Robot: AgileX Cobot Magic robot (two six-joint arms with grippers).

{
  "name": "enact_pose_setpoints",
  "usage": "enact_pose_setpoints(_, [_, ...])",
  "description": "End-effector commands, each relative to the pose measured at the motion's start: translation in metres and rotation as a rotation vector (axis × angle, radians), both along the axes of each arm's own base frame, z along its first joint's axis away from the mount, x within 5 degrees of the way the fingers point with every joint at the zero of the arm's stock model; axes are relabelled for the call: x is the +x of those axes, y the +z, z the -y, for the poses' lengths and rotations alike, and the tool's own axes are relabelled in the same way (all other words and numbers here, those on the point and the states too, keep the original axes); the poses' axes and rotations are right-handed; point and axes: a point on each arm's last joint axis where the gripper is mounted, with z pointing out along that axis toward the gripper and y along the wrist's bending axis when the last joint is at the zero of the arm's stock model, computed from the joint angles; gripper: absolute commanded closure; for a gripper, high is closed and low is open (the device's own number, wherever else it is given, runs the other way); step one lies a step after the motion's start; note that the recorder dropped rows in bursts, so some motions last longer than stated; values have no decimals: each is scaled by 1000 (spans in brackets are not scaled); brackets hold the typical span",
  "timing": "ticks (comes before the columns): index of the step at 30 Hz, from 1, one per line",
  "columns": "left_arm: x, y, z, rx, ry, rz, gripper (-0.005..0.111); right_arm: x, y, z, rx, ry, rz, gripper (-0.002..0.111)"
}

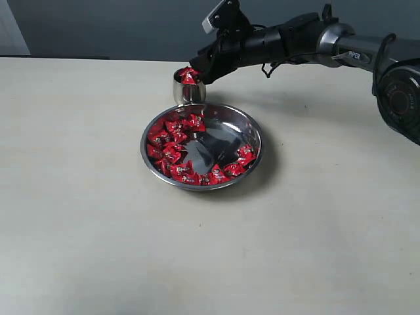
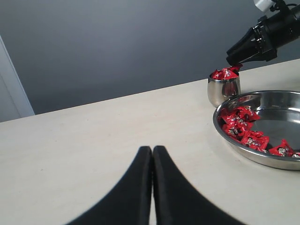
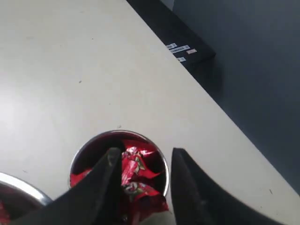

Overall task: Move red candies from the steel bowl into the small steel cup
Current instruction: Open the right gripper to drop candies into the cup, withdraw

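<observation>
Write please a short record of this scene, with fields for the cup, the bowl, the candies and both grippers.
Cup: small shiny steel cup, upright on the pale table, just beside the bowl's rim
Bowl: wide shallow steel bowl, middle bare
Candies: red crinkled candies, mostly along one side of the bowl; more heaped in the cup
Right gripper: open, directly over the cup
Left gripper: shut, empty, high over bare table, apart from the bowl
</observation>
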Motion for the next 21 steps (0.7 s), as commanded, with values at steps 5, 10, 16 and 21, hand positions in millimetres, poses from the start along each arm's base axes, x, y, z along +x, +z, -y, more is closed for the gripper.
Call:
enact_pose_setpoints(5, [0,-1,0,-3,0,4,105,5,10,-1,132,-69,-28,73])
enact_pose_setpoints(10, [0,-1,0,-3,0,4,105,7,24,-1,162,-58,-1,73])
enact_pose_setpoints(16, [0,-1,0,-3,0,4,105,3,47,-1,179,-37,29,86])
enact_pose_setpoints(21, [0,-1,0,-3,0,4,105,-4,59,11,69,9,-25,109])
